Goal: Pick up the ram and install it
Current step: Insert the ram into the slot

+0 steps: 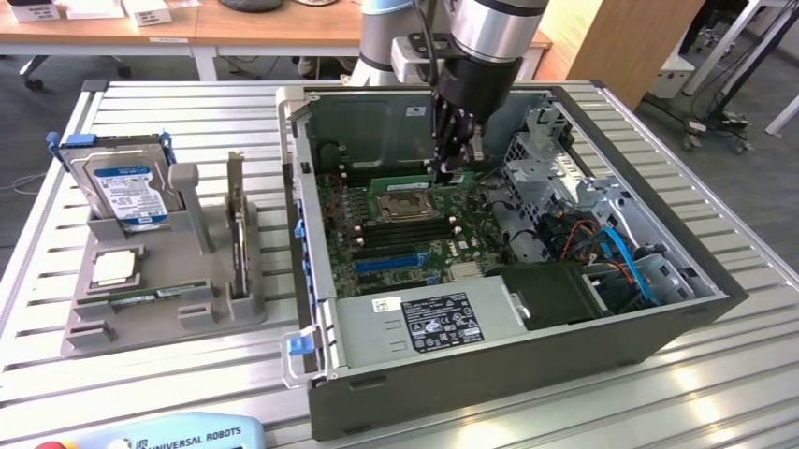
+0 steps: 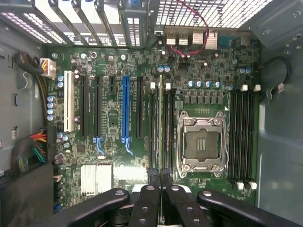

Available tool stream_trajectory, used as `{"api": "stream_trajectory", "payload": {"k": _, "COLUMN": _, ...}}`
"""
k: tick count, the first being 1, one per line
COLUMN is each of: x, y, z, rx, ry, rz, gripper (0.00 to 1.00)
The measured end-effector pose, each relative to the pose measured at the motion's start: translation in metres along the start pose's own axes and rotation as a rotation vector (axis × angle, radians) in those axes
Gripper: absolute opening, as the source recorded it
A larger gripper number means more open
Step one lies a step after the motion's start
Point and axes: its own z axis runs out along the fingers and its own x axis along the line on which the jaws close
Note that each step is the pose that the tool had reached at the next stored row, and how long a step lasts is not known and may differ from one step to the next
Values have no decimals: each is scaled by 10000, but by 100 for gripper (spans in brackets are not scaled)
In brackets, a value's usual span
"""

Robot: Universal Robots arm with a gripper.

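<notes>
Tool [image 2: 161, 178] tight on the ram [image 2: 161, 127], edge-on in wrist view, green broadside in exterior view

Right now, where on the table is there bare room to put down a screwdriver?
Bare slats lie on the table between the grey holder and the pendant, and on the exterior view's right of the computer case. Inside the case it is crowded: the gripper holds the ram over the motherboard.

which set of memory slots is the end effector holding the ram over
The bank between the processor socket and the blue slot: the ram, held in the end effector, lines up with it. The other bank lies beyond the socket.
</notes>
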Motion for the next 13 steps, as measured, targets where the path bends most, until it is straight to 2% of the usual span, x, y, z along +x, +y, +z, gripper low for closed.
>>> {"api": "stream_trajectory", "payload": {"k": 7, "x": 0, "y": -26, "z": 5, "rx": 0, "ry": 0, "rz": 0, "gripper": 12}}
{"api": "stream_trajectory", "payload": {"k": 13, "x": 4, "y": -29, "z": 100, "rx": 0, "ry": 0, "rz": 0, "gripper": 12}}
